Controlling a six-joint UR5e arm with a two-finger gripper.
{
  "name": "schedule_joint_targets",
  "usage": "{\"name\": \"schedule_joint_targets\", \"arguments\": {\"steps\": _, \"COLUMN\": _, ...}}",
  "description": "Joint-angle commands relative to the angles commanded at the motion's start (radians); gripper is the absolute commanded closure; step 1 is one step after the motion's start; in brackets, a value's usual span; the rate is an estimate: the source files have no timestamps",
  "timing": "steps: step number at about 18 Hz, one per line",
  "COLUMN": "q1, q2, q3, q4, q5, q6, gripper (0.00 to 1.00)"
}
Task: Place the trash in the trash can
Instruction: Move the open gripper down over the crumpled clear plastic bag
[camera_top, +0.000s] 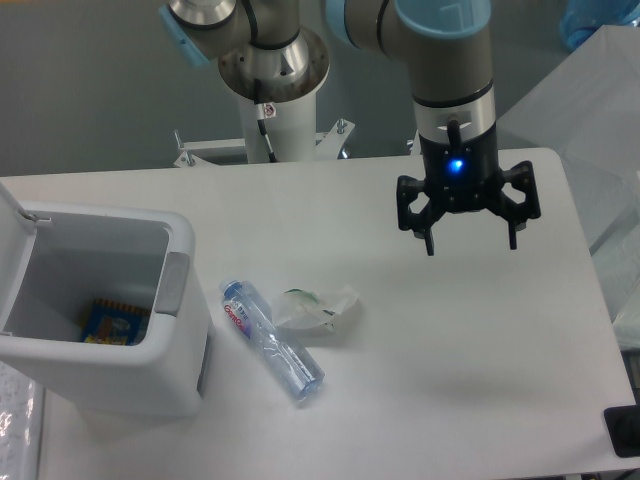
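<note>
tool (470, 243) spread wide, empty, above bench | wrapper (318, 310) and bottle (272, 341) lie down-left of it, near trash can (182, 300) | bottle axis runs diagonal, cap toward can

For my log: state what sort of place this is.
Probably a robotics lab bench: a pedestal-mounted arm with an open claw above a bare white table, with a staged bottle, wrapper and open trash can.

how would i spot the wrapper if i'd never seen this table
Start at the big white trash can on the table's left, lid open. Just right of it lies a clear crushed bottle, and the wrapper touches the bottle's right side. It is the crumpled white piece with green print, not the see-through one.
</note>
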Motion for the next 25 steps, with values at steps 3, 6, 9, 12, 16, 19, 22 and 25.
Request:
{"name": "schedule_joint_targets", "arguments": {"steps": 3, "q1": -0.002, "q2": -0.002, "q3": -0.002, "q4": 0.003, "q5": 0.0, "q6": 0.0, "gripper": 0.0}}
{"name": "schedule_joint_targets", "arguments": {"steps": 6, "q1": -0.003, "q2": -0.008, "q3": -0.008, "q4": 0.003, "q5": 0.002, "q6": -0.002, "gripper": 0.0}}
{"name": "schedule_joint_targets", "arguments": {"steps": 9, "q1": -0.005, "q2": -0.037, "q3": -0.024, "q4": 0.006, "q5": -0.003, "q6": -0.003, "gripper": 0.0}}
{"name": "schedule_joint_targets", "arguments": {"steps": 12, "q1": -0.006, "q2": -0.057, "q3": -0.041, "q4": 0.034, "q5": -0.003, "q6": -0.002, "gripper": 0.0}}
{"name": "schedule_joint_targets", "arguments": {"steps": 16, "q1": -0.008, "q2": -0.107, "q3": -0.045, "q4": 0.083, "q5": 0.018, "q6": -0.005, "gripper": 0.0}}
{"name": "schedule_joint_targets", "arguments": {"steps": 19, "q1": -0.008, "q2": -0.123, "q3": -0.048, "q4": 0.09, "q5": 0.015, "q6": -0.011, "gripper": 0.0}}
{"name": "schedule_joint_targets", "arguments": {"steps": 22, "q1": -0.011, "q2": -0.138, "q3": -0.048, "q4": 0.155, "q5": 0.0, "q6": -0.059, "gripper": 0.0}}
{"name": "schedule_joint_targets", "arguments": {"steps": 25, "q1": -0.018, "q2": -0.15, "q3": -0.066, "q4": 0.163, "q5": -0.005, "q6": -0.104, "gripper": 0.0}}
